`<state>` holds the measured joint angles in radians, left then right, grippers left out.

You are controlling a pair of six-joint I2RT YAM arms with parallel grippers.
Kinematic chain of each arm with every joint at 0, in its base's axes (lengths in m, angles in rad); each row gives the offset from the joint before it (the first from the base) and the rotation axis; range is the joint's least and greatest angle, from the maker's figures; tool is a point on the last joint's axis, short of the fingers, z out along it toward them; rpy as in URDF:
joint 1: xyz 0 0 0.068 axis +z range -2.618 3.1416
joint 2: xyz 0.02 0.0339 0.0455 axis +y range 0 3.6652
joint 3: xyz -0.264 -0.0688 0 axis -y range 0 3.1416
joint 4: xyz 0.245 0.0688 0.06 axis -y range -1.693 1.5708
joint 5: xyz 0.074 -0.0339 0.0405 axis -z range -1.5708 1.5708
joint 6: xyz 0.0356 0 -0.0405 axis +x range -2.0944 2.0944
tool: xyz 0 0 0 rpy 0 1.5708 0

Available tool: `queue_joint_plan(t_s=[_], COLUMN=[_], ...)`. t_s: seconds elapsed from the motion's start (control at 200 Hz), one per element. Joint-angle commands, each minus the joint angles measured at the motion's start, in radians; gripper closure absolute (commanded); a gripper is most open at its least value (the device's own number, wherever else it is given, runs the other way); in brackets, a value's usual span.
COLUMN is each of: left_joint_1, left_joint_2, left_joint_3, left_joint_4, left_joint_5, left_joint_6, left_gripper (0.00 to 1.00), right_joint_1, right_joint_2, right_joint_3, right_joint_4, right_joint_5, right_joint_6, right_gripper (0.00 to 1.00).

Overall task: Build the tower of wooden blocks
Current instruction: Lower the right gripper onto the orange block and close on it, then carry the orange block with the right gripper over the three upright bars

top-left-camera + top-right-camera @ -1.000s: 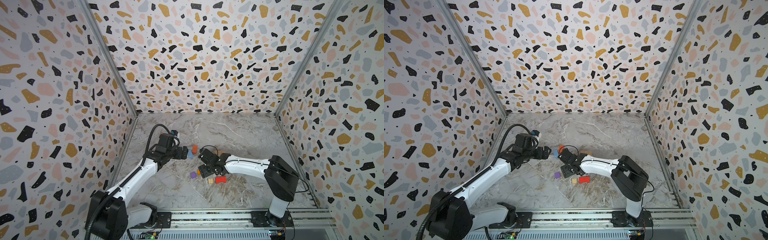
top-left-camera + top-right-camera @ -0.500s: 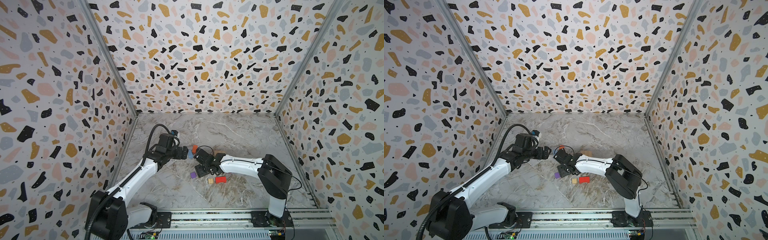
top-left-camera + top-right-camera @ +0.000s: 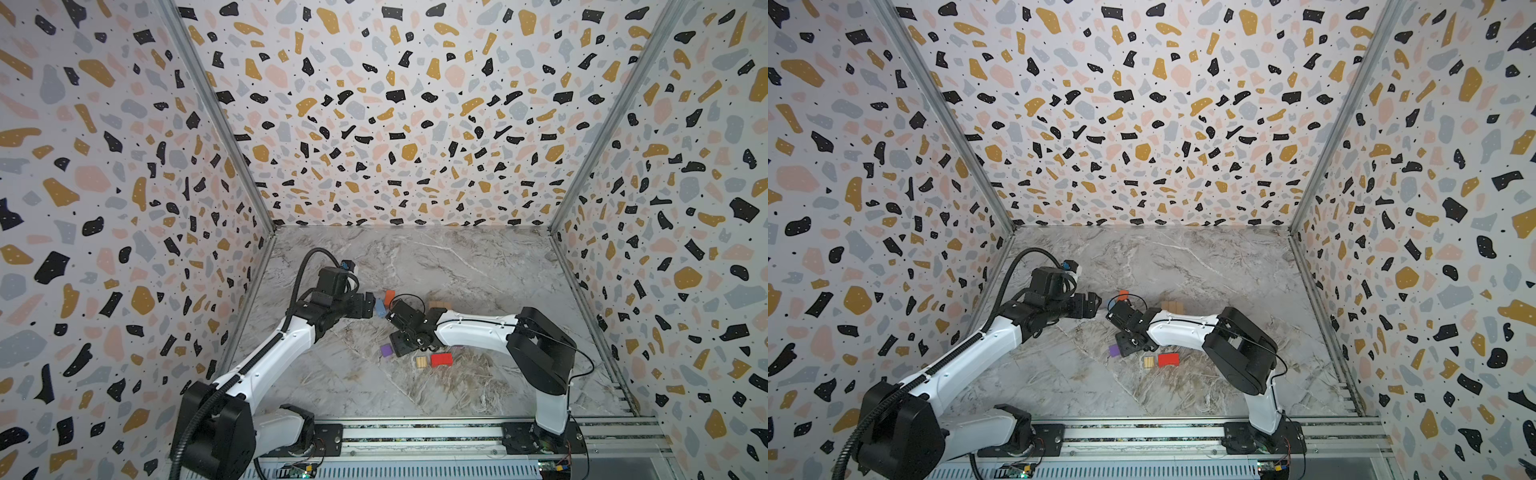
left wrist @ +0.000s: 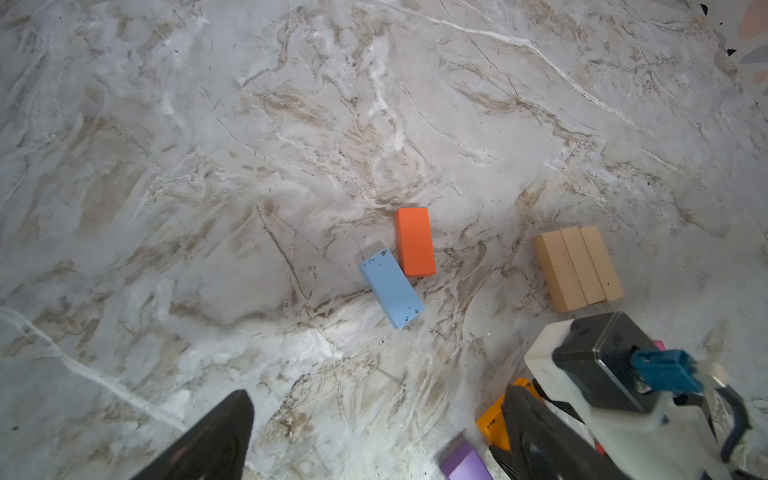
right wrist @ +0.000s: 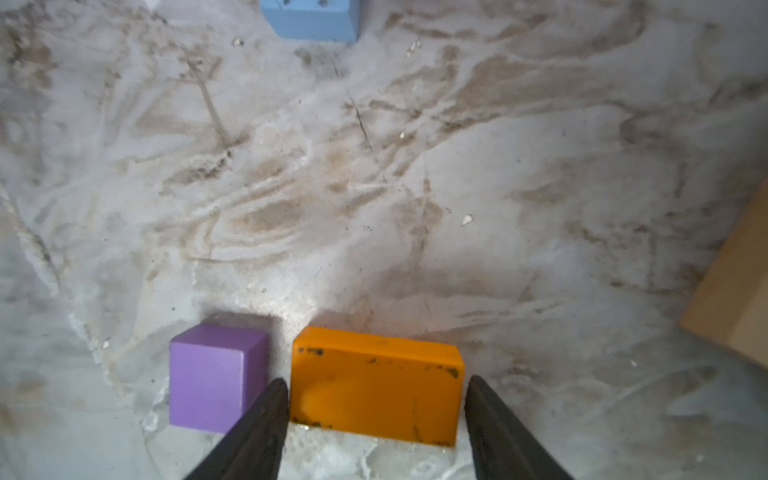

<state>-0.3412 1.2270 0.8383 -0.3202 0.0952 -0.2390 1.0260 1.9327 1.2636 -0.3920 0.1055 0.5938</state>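
Three tan wooden planks (image 4: 577,268) lie flat and side by side, touching, on the marbled grey surface (image 4: 208,166). Nothing rests on them, so the tower (image 3: 439,305) is so far only this one row. Every other block lies singly on the surface.

On the left arm's side of the planks, a red-orange rectangular block (image 4: 414,241) and a light blue rectangular block (image 4: 390,286) lie flat, angled to each other and meeting at a corner. Nearer the arm bases than the planks, an amber-yellow rectangular block (image 5: 374,357) lies flat. A purple wooden cube (image 5: 212,374) sits just beside it, with a narrow gap between them. Nearer the bases again, in both top views, a red rectangular block (image 3: 441,359) lies just beside a small pale wooden block (image 3: 421,362).

The right hand (image 5: 376,382) is down at the amber-yellow block and grasping it. Its dark fingers (image 5: 257,428) stand against the block's two short ends, and the block sits flat on the surface. The left hand (image 3: 368,306) hangs released and holds nothing. It is above the surface, close to the light blue block and on the side of it away from the planks.
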Motion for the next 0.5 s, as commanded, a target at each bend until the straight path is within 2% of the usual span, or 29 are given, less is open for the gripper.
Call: queue_joint_plan(t_s=[0.0, 0.315, 0.496], left_joint_1=[0.007, 0.006, 0.006], left_joint_2=[-0.014, -0.011, -0.008], left_joint_3=[-0.005, -0.006, -0.007], left_joint_4=[0.017, 0.018, 0.018], left_joint_5=[-0.005, 0.000, 0.016], left_joint_6=[0.000, 0.000, 0.002], left_gripper=[0.05, 0.05, 0.05], right_joint_1=[0.006, 0.005, 0.000], right_joint_2=[0.001, -0.009, -0.038], right_joint_3=[0.029, 0.029, 0.038], right_joint_4=[-0.020, -0.030, -0.071], right_joint_5=[0.025, 0.049, 0.109], right_joint_6=[0.016, 0.021, 0.066], right_gripper=[0.33, 0.38, 0.43])
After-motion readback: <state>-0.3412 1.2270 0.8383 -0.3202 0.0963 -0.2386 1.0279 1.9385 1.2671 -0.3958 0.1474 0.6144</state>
